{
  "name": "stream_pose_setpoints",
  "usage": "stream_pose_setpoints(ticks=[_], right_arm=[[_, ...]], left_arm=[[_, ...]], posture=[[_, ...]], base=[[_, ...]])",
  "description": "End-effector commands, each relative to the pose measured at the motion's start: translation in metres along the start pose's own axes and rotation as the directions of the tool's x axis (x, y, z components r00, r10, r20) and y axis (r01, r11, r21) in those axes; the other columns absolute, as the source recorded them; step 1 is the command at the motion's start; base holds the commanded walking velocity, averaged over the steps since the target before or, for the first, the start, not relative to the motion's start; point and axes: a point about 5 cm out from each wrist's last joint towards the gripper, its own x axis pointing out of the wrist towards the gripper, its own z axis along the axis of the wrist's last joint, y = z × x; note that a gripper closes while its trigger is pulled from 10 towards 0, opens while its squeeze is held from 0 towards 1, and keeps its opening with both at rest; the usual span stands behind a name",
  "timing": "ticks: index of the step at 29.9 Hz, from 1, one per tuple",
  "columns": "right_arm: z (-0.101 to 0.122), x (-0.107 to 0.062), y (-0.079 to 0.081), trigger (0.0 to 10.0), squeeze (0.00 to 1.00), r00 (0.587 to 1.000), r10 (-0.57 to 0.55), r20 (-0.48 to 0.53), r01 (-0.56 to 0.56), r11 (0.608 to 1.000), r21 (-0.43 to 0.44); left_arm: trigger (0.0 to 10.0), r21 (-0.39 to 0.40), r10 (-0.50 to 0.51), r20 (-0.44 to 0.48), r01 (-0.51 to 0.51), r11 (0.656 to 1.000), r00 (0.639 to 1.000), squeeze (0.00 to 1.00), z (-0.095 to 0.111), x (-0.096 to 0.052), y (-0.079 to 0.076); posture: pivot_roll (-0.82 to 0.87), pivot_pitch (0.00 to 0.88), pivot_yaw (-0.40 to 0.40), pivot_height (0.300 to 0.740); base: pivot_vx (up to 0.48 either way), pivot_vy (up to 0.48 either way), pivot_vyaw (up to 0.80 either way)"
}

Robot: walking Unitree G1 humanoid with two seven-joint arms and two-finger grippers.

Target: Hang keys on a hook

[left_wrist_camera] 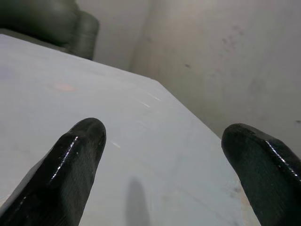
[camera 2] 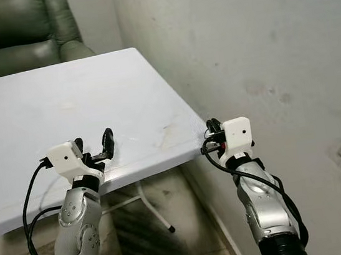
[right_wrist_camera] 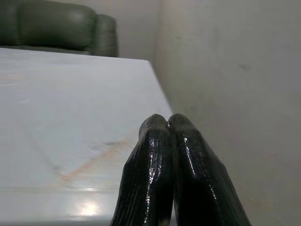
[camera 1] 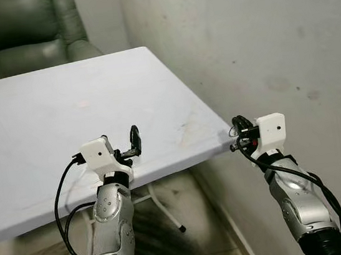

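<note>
My left gripper (camera 1: 122, 143) is held just above the front edge of a white table (camera 1: 60, 104). It is open, with nothing between its two black fingers (left_wrist_camera: 80, 146), and the bare tabletop shows through the gap. My right gripper (camera 1: 239, 122) hovers at the table's front right corner, close to the wall. Its fingers (right_wrist_camera: 155, 141) are pressed together with a thin metal key ring between them, and they point along the table's right edge.
A dark green armchair (camera 1: 20, 34) stands behind the far side of the table. A pale, stained wall (camera 1: 259, 40) runs close along the table's right side. White folding legs (camera 1: 166, 213) go down to the floor under the table.
</note>
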Motion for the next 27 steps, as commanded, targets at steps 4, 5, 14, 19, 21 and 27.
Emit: stream_pose_setpoints(ticks=[4, 5, 14, 19, 21, 27], right_arm=[[0.0092, 0.0009, 0.0001, 10.0, 0.00, 0.999, 0.006, 0.038, -0.006, 1.000, -0.010], [0.0092, 0.0008, 0.0001, 10.0, 0.00, 0.999, 0.006, 0.038, -0.006, 1.000, -0.010], [0.0094, 0.0004, 0.0007, 10.0, 0.00, 0.999, 0.011, 0.038, -0.011, 1.000, -0.009], [0.0094, -0.0004, 0.0013, 10.0, 0.00, 0.999, 0.015, 0.037, -0.015, 1.000, -0.007], [0.0095, -0.0006, 0.0014, 10.0, 0.00, 0.999, 0.016, 0.037, -0.016, 1.000, -0.008], [0.0101, -0.0004, 0.0020, 10.0, 0.00, 0.999, 0.018, 0.038, -0.017, 1.000, -0.009]], left_arm=[[10.0, -0.003, 0.002, 0.007, -0.002, 1.000, 1.000, 0.00, 0.0034, 0.0000, -0.0002], [10.0, -0.004, 0.003, 0.007, -0.003, 1.000, 1.000, 0.00, 0.0033, 0.0000, -0.0001], [10.0, -0.009, 0.009, 0.009, -0.009, 1.000, 1.000, 0.00, 0.0044, -0.0001, 0.0005], [10.0, -0.012, 0.011, 0.007, -0.011, 1.000, 1.000, 0.00, 0.0043, -0.0006, 0.0007], [10.0, -0.013, 0.012, 0.007, -0.012, 1.000, 1.000, 0.00, 0.0043, -0.0008, 0.0008], [10.0, -0.015, 0.018, 0.008, -0.018, 1.000, 1.000, 0.00, 0.0045, -0.0010, 0.0017]], posture=[[0.01, 0.000, -0.076, 0.740], [0.01, 0.000, -0.077, 0.740], [0.01, 0.000, -0.079, 0.740], [0.01, 0.000, -0.080, 0.740], [0.01, 0.000, -0.081, 0.740], [0.01, 0.000, -0.081, 0.740]], base=[[0.000, 0.475, 0.00], [0.000, 0.480, 0.00], [0.000, 0.480, 0.00], [0.000, 0.480, 0.00], [0.000, 0.480, 0.00], [0.000, 0.480, 0.00]])
